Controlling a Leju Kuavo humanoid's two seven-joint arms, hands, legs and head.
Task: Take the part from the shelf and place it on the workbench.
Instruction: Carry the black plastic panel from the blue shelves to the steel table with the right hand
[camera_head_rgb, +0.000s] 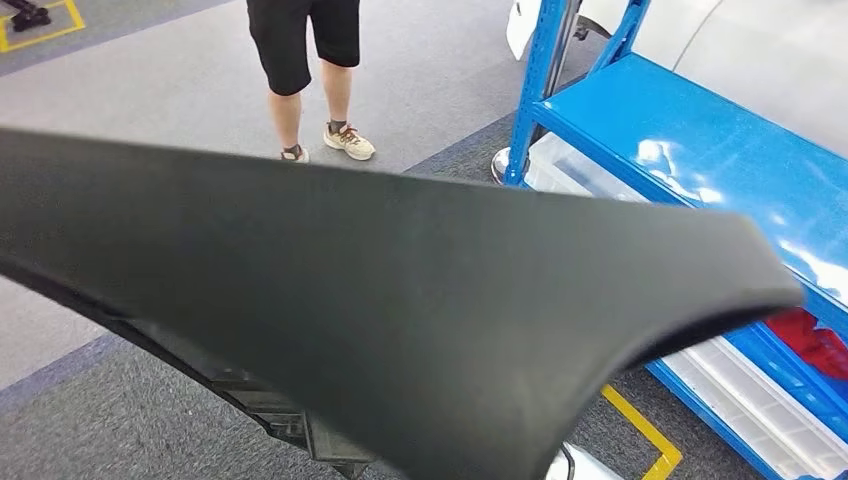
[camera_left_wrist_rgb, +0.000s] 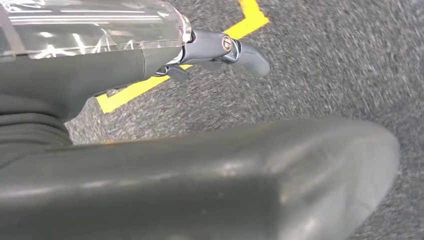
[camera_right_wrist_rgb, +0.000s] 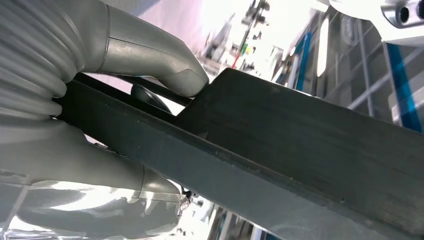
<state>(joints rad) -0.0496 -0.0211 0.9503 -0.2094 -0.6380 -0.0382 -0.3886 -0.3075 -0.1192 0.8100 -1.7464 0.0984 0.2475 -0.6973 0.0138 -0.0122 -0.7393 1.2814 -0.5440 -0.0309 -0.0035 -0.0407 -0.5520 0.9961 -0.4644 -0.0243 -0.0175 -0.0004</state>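
The right hand (camera_right_wrist_rgb: 100, 125) grips the long dark part (camera_head_rgb: 400, 300), thumb pressed on its edge. The left hand (camera_left_wrist_rgb: 220, 52) hangs beside the part's rounded end; it holds nothing. Grey carpet (camera_head_rgb: 150, 420) with yellow tape (camera_head_rgb: 650, 430) lies below, a blue shelf (camera_head_rgb: 700, 150) near on the right, and a person (camera_head_rgb: 310, 70) stands ahead.

Person in black shorts (camera_head_rgb: 303, 40) on grey carpet (camera_head_rgb: 150, 90), yellow floor tape (camera_head_rgb: 645, 432), clear bins (camera_head_rgb: 755, 400)
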